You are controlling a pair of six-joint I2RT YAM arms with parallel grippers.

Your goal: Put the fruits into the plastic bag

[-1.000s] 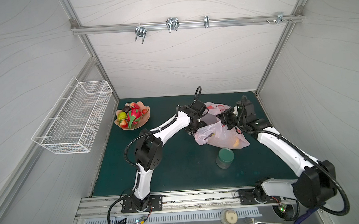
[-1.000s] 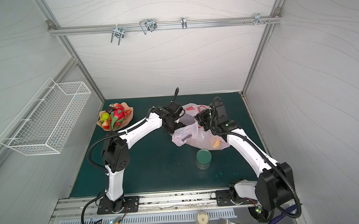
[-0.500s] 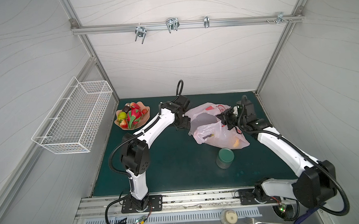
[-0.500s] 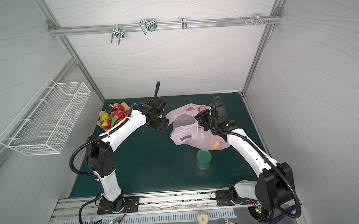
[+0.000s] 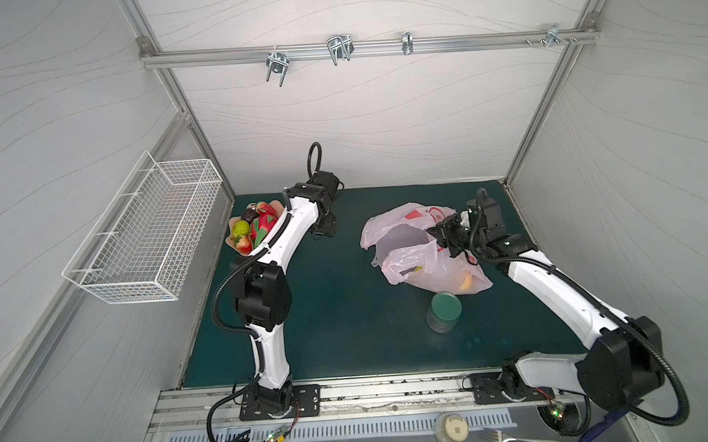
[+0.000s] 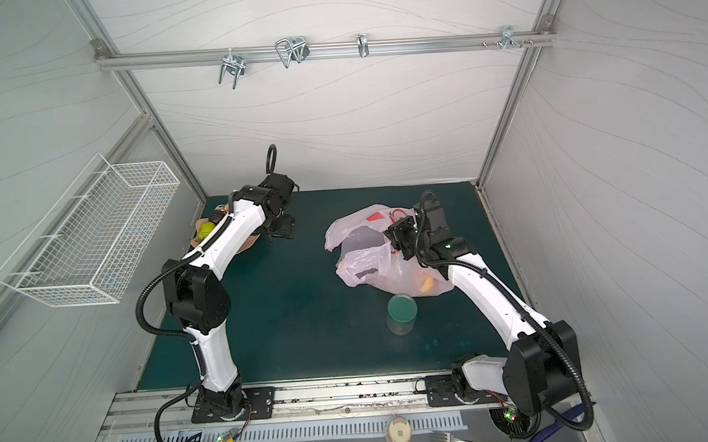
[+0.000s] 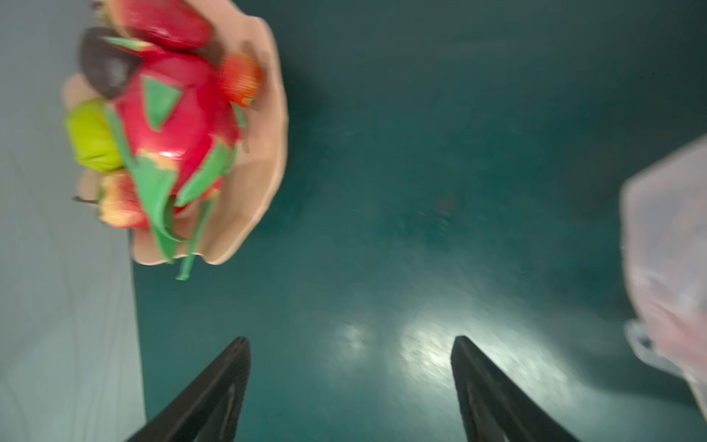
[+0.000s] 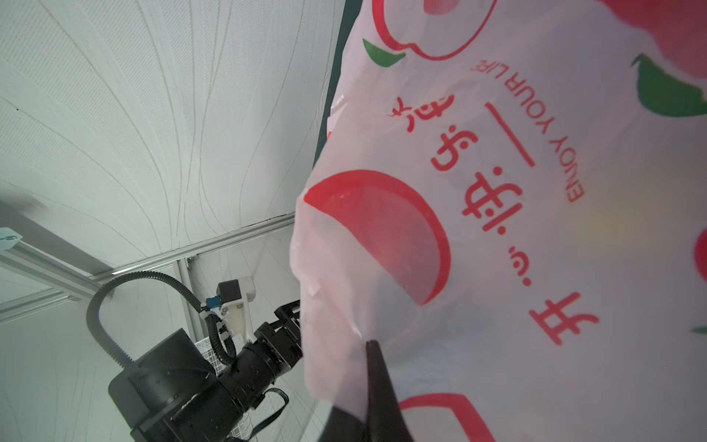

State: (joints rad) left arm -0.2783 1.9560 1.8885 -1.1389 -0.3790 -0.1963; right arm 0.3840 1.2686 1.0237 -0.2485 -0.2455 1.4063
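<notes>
Fruits [image 5: 259, 229] piled in dish [image 7: 273, 114], well left of bag [image 5: 429, 264]. Left claw [image 7: 350, 340] has swung back from bag toward dish, wide, empty (next pick likely). Right claw [image 8: 372, 346] still pinches bag's rim, mouth held open.

Both top views look steeply down from high above the front edge, far enough to take in the whole green table [image 5: 349, 322]; they share nearly the same scene. The left wrist view hovers close over the table, facing the dish [image 7: 273, 126] of fruits [image 7: 176, 114]. The right wrist view sits right against the plastic bag [image 8: 535, 229], the left arm [image 8: 180, 382] beyond it.
</notes>
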